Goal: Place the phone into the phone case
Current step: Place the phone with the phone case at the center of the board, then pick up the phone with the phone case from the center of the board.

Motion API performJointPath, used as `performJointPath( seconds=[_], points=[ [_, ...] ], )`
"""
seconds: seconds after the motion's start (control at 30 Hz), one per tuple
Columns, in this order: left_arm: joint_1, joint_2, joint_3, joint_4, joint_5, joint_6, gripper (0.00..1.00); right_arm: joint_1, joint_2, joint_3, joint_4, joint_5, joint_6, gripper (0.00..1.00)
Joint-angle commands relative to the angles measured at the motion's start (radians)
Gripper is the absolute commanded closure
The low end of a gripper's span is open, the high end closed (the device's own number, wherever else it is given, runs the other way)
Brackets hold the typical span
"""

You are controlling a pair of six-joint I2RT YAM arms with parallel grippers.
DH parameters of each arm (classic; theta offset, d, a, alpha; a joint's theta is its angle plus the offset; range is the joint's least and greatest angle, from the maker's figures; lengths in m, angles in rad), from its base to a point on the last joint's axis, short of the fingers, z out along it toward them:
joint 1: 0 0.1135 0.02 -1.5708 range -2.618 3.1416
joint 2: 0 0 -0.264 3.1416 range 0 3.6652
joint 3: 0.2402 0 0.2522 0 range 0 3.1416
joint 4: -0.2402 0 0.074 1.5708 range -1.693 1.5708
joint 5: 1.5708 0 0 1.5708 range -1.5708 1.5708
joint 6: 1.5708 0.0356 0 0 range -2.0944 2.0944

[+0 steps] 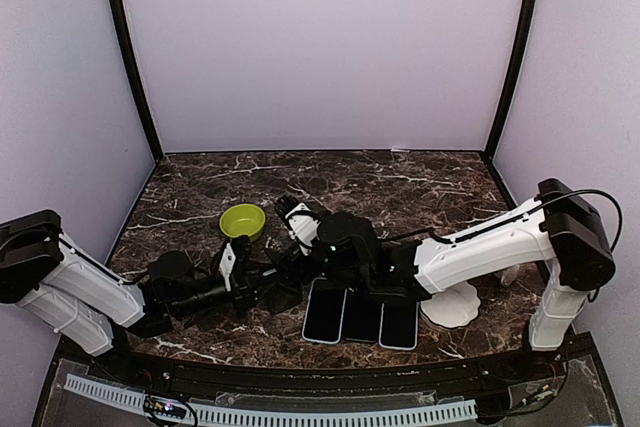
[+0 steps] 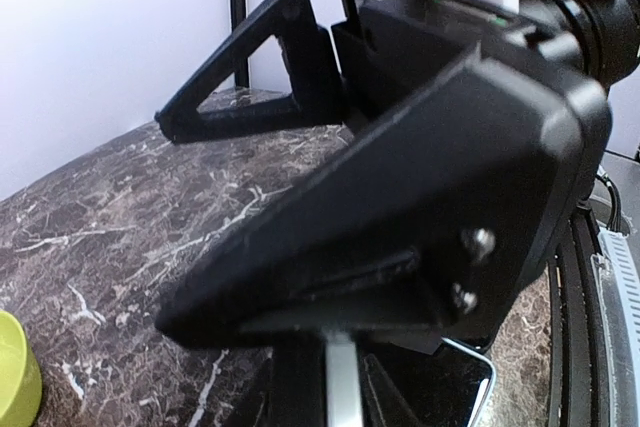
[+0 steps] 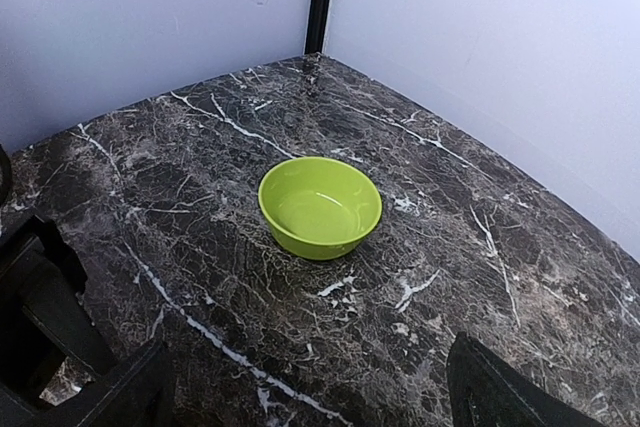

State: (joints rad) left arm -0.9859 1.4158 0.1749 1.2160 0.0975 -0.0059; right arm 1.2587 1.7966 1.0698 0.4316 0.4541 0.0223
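Three dark phone-sized slabs lie side by side near the front edge. The left slab [image 1: 325, 312] has a pale blue rim, the middle slab [image 1: 361, 317] is all dark, and the right slab [image 1: 398, 327] has a light rim. I cannot tell which is the phone and which the phone case. My left gripper [image 1: 288, 285] reaches in above the table beside the left slab's far corner. A pale strip shows between its fingers [image 2: 340, 377], and the grip is unclear. My right gripper [image 1: 298, 219] hovers above, wide open and empty [image 3: 310, 407].
A lime green bowl [image 1: 243, 221] [image 3: 320, 205] stands on the dark marble table [image 1: 420, 187] left of centre, just beyond both grippers. A white crumpled object [image 1: 450, 305] lies under the right arm. Pale walls close in the back and sides.
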Motion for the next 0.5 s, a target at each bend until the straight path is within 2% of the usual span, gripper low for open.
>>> performJointPath(
  seconds=[0.0,0.3,0.37,0.47],
  points=[
    [-0.004,-0.036,0.042,-0.015,0.010,0.033,0.76,0.005,0.061,-0.002,-0.077,0.033,-0.048,0.05],
    [-0.004,-0.040,0.028,-0.035,0.027,0.020,0.96,-0.012,0.041,-0.006,-0.106,0.024,-0.029,0.03],
    [-0.004,-0.055,0.024,-0.055,0.022,0.022,1.00,-0.031,0.010,-0.008,-0.127,-0.027,-0.022,0.03],
    [-0.004,-0.071,0.015,-0.075,0.021,0.031,1.00,-0.062,-0.060,-0.013,-0.160,-0.184,-0.044,0.02]
  ],
)
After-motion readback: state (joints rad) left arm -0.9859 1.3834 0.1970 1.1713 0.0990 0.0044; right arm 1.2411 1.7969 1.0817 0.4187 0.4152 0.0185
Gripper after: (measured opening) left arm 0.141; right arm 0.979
